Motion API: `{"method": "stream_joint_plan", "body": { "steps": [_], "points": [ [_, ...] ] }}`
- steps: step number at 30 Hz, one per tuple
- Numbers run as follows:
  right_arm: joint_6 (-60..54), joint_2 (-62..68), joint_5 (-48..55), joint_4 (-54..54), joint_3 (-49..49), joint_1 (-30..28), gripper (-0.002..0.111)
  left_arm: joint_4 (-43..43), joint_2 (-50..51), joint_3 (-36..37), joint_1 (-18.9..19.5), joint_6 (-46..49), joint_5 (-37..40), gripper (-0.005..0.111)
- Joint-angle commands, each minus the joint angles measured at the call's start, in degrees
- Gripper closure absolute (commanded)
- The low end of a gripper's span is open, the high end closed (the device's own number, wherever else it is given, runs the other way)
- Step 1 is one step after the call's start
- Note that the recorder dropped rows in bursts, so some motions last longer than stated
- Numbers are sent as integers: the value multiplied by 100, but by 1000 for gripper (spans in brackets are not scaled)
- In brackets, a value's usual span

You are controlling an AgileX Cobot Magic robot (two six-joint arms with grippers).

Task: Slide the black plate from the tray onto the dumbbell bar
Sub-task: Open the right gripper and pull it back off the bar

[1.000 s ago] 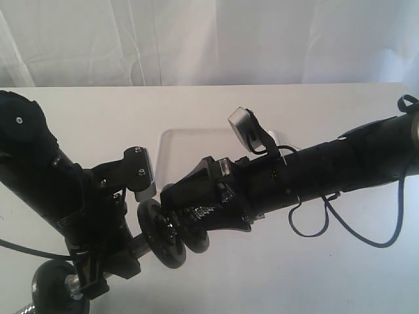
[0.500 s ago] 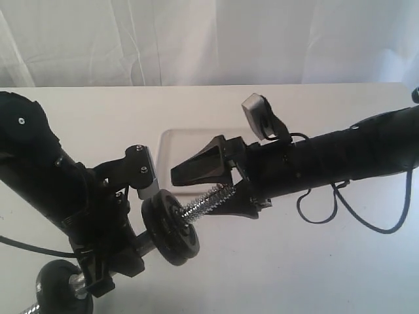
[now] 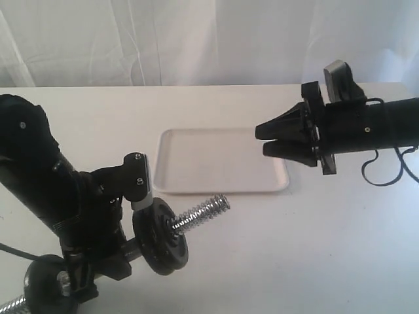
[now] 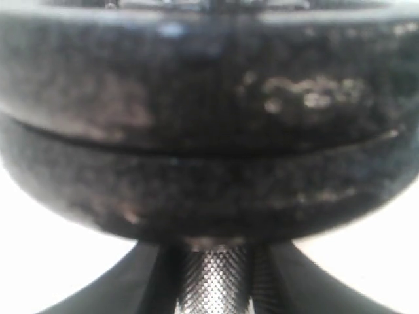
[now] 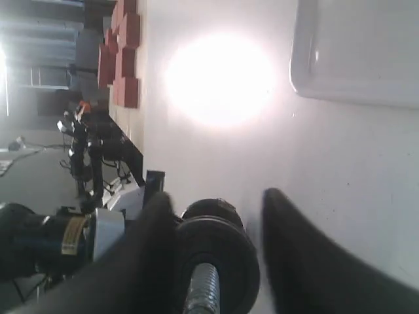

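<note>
My left gripper (image 3: 121,252) is shut on the dumbbell bar (image 3: 203,212), holding it tilted above the table with its threaded chrome end pointing at the tray. Two black plates (image 3: 160,239) sit side by side on that end, and in the left wrist view these plates (image 4: 209,131) fill the frame above the knurled bar (image 4: 213,284). A third plate (image 3: 46,288) is on the bar's far end at the lower left. The white tray (image 3: 222,160) holds nothing. My right gripper (image 3: 262,140) hangs open and empty over the tray's right edge, looking back at the plates (image 5: 219,255).
A white curtain hangs behind the table. The right arm's cable (image 3: 386,170) loops down over the table at the right. In the right wrist view the tray's corner (image 5: 360,59) shows, with room clutter beyond the table's edge.
My right gripper let go of the plate on the bar and drew back to the right, off the threaded end. The plate stayed against the other one. The left arm lowered slightly.
</note>
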Motion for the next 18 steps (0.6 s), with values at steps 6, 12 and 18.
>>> {"method": "stream_joint_plan", "body": {
  "steps": [6,12,18],
  "points": [
    [-322,-1095,87,101,-152,-46,108,-605,-212,64,1,841,-190,107],
    [-487,-1650,87,-136,-140,710,108,-661,126,64,1,1184,-175,107],
    [-487,-1651,87,-178,-140,1159,108,-687,220,64,1,1268,-175,107]
  ]
}}
